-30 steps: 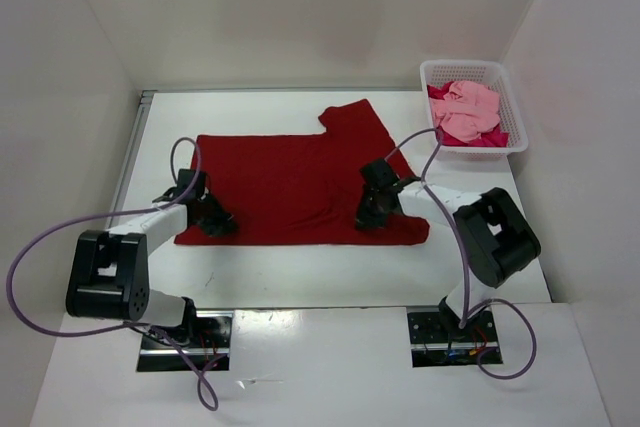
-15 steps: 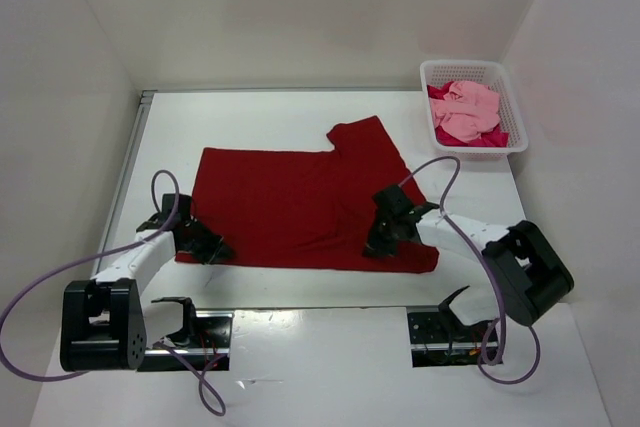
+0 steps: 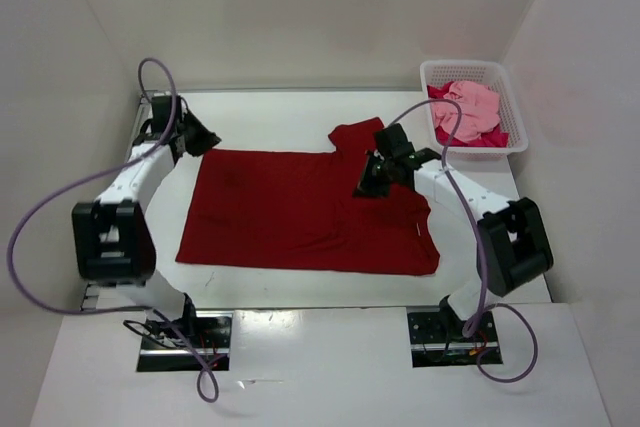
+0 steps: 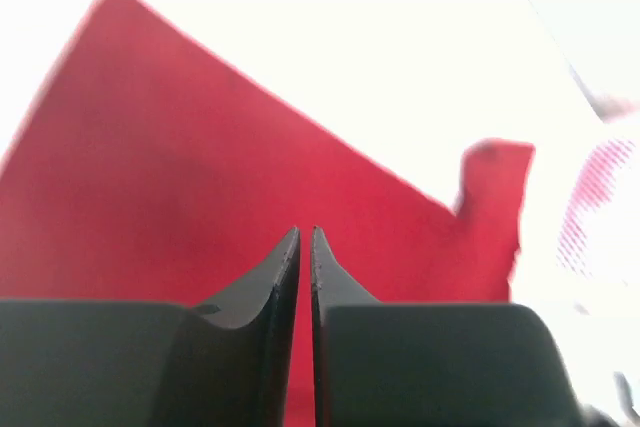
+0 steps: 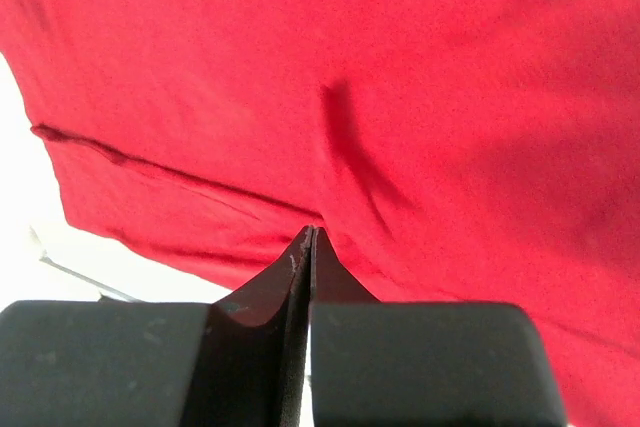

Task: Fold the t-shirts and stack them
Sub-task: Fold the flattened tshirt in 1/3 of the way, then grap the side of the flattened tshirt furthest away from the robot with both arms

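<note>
The dark red t-shirt (image 3: 290, 212) lies spread flat on the white table, one sleeve (image 3: 355, 137) pointing to the back. My left gripper (image 3: 205, 137) is shut with only a thin slit and hovers at the shirt's back left corner; its wrist view looks across the shirt (image 4: 200, 167). My right gripper (image 3: 368, 185) is shut at the base of that sleeve. In its wrist view creases in the cloth (image 5: 400, 97) run below the gripper (image 5: 312, 230), which holds none of it. The light pink shirt (image 3: 468, 107) and the crimson-magenta shirt (image 3: 492, 137) lie crumpled in the basket.
The white mesh basket (image 3: 428, 72) stands at the back right corner, just behind the right arm. White walls close in the table on the left, back and right. Purple cables loop from both arms.
Both grippers have moved from the shirt's near edge toward the back: the left to the back left corner, the right to the sleeve base. The shirt was first dragged nearer and now lies flat.
</note>
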{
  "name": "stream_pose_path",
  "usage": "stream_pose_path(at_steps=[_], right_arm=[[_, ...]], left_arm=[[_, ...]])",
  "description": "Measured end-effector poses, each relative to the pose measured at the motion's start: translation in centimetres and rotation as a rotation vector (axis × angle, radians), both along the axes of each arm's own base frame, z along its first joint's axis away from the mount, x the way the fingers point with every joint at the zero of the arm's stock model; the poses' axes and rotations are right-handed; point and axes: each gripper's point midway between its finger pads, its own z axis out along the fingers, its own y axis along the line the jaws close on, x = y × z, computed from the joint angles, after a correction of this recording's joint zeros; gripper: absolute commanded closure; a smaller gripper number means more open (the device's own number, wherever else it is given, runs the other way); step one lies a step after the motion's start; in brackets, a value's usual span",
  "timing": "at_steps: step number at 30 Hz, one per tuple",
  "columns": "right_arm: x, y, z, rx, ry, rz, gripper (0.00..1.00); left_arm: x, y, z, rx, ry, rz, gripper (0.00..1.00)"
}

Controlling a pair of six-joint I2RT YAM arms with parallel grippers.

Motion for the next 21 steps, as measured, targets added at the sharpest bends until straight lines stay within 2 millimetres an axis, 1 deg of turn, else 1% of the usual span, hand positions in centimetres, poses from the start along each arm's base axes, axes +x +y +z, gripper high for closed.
stream_pose_path(at_steps=[1,2,3,4,6,8,10,13,19,21], right_arm=[[0.8,0.4,0.2,0.000,-0.013,0.016,0.99],[1.5,0.8,0.3,-0.002,-0.021,0.033,0.99],[2.0,1.0,0.4,-0.005,-0.030,0.046,0.99],[2.4,1.2,0.5,-0.007,-0.038,0.057,0.99],[3.1,1.4,0.6,-0.008,-0.050,0.073,0.96],[3.3,1.6,0.5,-0.005,-0.051,0.089,0.95],[3.2,1.7,0.4,-0.003,-0.047,0.103,0.95],[3.1,1.8,0.0,0.001,-0.038,0.117,0.95],[3.1,1.9,-0.6,-0.001,-0.028,0.128,0.94],[3.2,2.0,-0.6,-0.001,-0.030,0.131,0.94]], left_arm=[[1.8,0.6,-0.7,0.030,-0.002,0.009,0.79],[3.4,1.4,-2.0,0.060,0.016,0.027,0.75],[4.5,2.0,-3.2,0.085,0.033,0.038,0.70],[5.4,2.7,-4.9,0.116,0.065,0.050,0.62],[6.9,3.9,-8.0,0.176,0.126,0.058,0.55],[8.1,4.8,-10.1,0.216,0.164,0.067,0.51],[8.6,5.5,-11.4,0.247,0.193,0.071,0.50],[9.3,6.6,-12.3,0.294,0.210,0.080,0.50],[10.0,7.9,-12.1,0.364,0.211,0.100,0.50],[9.9,8.3,-12.4,0.385,0.219,0.100,0.50]])
